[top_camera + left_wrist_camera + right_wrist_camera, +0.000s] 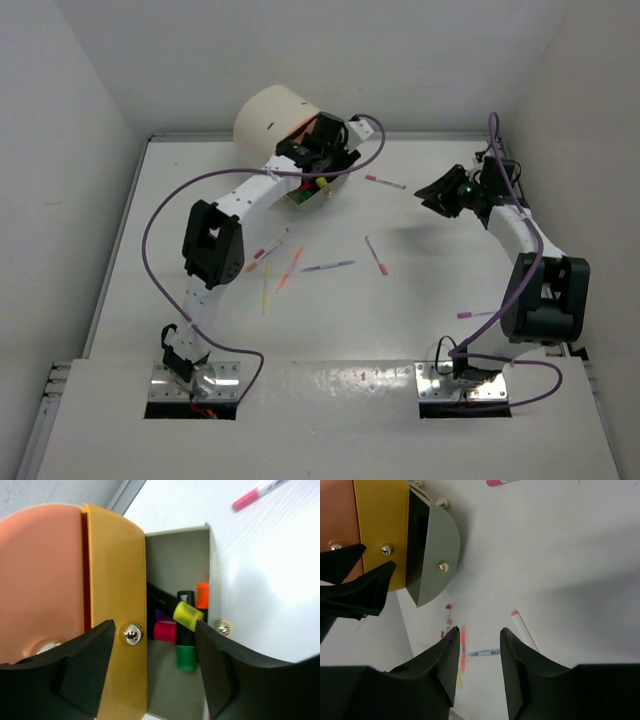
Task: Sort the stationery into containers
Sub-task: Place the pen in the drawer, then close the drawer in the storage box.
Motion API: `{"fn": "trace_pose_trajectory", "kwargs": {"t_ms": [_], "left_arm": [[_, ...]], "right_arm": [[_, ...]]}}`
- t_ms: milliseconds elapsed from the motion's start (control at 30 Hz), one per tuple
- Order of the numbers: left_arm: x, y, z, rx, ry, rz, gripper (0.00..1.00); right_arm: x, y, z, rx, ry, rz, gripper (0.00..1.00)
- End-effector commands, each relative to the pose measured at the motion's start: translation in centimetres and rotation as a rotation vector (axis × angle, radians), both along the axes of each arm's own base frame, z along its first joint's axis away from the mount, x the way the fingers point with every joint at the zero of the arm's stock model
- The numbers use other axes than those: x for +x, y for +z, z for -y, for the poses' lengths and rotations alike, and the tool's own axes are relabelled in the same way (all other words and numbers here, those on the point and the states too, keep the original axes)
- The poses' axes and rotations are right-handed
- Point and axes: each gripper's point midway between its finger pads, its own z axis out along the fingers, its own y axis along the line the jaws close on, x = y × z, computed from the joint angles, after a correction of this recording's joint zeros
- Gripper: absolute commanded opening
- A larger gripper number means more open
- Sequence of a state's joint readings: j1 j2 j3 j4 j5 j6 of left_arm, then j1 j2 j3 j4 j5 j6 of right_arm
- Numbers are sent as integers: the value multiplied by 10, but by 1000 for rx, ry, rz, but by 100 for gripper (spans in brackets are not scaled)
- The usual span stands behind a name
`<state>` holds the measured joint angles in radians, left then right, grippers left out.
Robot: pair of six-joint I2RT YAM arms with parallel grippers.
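Note:
My left gripper [154, 626] is open over the swung-out grey drawer [175, 555] of the round cabinet [268, 118]. Its fingers straddle the yellow-orange drawer front [117, 590] and its knob [132, 634]. In the drawer lie several highlighters: a yellow-capped one [188, 614] tilted on top, right by my right-hand finger [220, 660], then pink [165, 631], green [186, 656] and orange [202, 594]. My right gripper [479, 631] is open and empty above the table, apart from the pens. Thin pens lie loose: blue [328, 266], orange [290, 268], yellow [266, 290], white with pink cap [376, 255].
More pink pens lie at the back [385, 182], beside my left arm [262, 252] and near my right arm's base [475, 314]. The pink-peach drawer [40, 580] is shut. Purple cables [150, 230] loop off both arms. Walls close in the table on three sides.

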<state>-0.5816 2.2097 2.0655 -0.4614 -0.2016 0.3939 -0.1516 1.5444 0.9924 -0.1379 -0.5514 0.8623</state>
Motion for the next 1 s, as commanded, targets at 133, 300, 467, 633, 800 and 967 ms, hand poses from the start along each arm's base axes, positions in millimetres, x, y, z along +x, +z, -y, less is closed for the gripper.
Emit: {"fn": "trace_pose_trajectory", "kwargs": {"t_ms": [133,300,467,633,800,967], "left_arm": [[-5,211,-31,-480,45,270,61],[8,254,-92,-562,132,345,66],[26,238,-149,-683,214,358,75],[53,221,-178,-874,145,271,76],[75,224,-211,-1034,57,258,76],[96,210,-228,-1119,-11,223,76]], "right_arm": [[25,24,-35,-13,95,106,31],[35,24,-68,0,159,116,29],[43,19,-96,25,205,110,29],[54,15,-117,41,235,120,28],[64,0,-131,67,241,91,24],[68,-13,-144,79,255,65,20]]}}
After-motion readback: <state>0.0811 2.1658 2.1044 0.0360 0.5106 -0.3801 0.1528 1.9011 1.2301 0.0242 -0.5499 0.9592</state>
